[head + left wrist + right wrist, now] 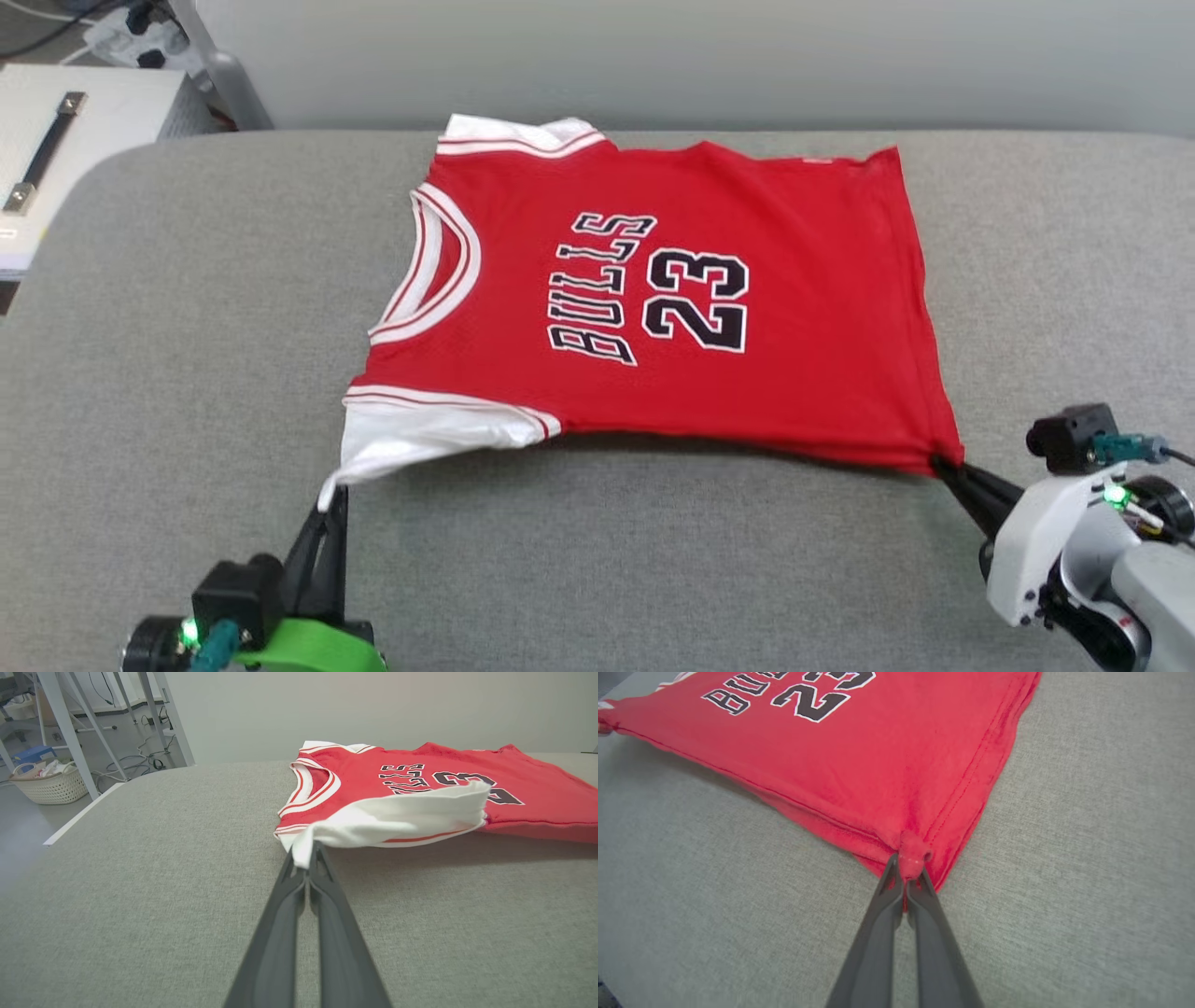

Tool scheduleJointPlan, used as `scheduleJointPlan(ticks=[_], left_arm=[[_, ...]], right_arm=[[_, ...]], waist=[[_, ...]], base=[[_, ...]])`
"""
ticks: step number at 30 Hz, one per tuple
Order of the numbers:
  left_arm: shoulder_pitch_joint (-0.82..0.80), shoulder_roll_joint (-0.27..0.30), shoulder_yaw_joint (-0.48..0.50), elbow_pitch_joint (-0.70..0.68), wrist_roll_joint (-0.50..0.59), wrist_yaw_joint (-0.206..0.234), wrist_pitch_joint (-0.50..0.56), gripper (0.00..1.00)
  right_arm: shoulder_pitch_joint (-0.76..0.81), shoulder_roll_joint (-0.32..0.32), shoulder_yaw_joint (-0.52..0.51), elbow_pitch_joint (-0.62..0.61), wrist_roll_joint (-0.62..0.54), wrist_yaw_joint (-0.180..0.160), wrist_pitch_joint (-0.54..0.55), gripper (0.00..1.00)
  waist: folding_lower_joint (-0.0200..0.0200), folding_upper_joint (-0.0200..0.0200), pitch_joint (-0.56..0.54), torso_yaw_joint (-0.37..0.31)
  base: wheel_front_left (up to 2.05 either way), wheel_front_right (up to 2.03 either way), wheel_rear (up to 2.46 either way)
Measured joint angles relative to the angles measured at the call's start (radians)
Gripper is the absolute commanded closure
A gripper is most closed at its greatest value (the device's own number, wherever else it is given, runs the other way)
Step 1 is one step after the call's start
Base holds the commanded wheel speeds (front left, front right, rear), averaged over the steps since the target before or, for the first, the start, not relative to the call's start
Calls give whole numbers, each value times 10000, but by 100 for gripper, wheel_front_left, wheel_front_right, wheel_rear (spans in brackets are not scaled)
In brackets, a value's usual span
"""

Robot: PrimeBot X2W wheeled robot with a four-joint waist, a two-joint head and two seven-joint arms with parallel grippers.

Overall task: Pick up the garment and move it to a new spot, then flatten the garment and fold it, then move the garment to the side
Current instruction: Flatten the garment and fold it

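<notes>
1. At 7 o'clock in the head view, the left fingers (327,527) were pressed together. They pinched the tip of the near white sleeve (420,439).
2. The garment (709,392) lay in the middle of the gray desk (168,373), front side up. Its neck hole pointed to 9 o'clock and its bottom hem to 3 o'clock. The near edge was lifted a little, with a shadow under it. The far part rested on the desk.
3. At 4 o'clock, the right fingers (966,485) were pressed together too. They pinched the near bottom corner of the red cloth.
4. The left hold looked small, just the sleeve tip. A hard or quick pull could make it slip out, and that side would drop in a heap.
5. If one arm went faster or higher than the other, the cloth could twist and get wrinkles.
6. The far sleeve (509,131) at 12 o'clock looked bunched. Dragging the shirt could leave it tucked under, and the fold would come out crooked.
7. The count was one garment, two white sleeves, one number 23, two pairs of fingers and one desk. There was also one basket (49,786) on the floor, at 9 o'clock in the left wrist view.
</notes>
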Motion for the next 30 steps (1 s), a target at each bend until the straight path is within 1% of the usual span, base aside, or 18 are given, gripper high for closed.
scheduleJointPlan(ticks=[7, 10, 11, 18, 24, 27, 30], left_arm=[[1340, -314, -40, 334, -405, -48, 0, 100], [1848, -320, -10, 462, -491, -61, 0, 100], [2011, -320, -35, 523, -518, -130, 0, 100], [2705, -355, -184, 884, -744, -282, 15, 100], [2979, -355, -370, 934, -826, -324, 29, 100], [2855, -290, -430, 811, -704, -324, 29, 100], [2439, -98, -525, 662, -447, -374, 29, 100]], right_arm=[[1467, -351, -403, -627, 207, 0, 368, 100], [2043, -485, -644, -886, 213, 0, 577, 100], [2255, -522, -725, -959, 219, 0, 639, 100], [3564, -581, -1338, -1582, 219, 0, 1068, 100], [4437, -633, -2098, -2102, 157, 0, 1233, 100], [4530, -485, -2522, -2309, -17, 0, 1296, 100], [4566, -309, -2913, -2523, -198, 0, 1396, 100]], waist=[[0, 0, -687, 136], [0, 0, -949, 189], [0, 0, -1035, 209], [1, 0, -1397, 374], [1, 0, -1401, 432], [1, 0, -1352, 434], [0, 0, -1307, 419]], base=[[0, 0, 0], [0, 0, 0], [0, 0, 0], [0, 0, 0], [0, 0, 0], [0, 0, 0], [0, 0, 0]])
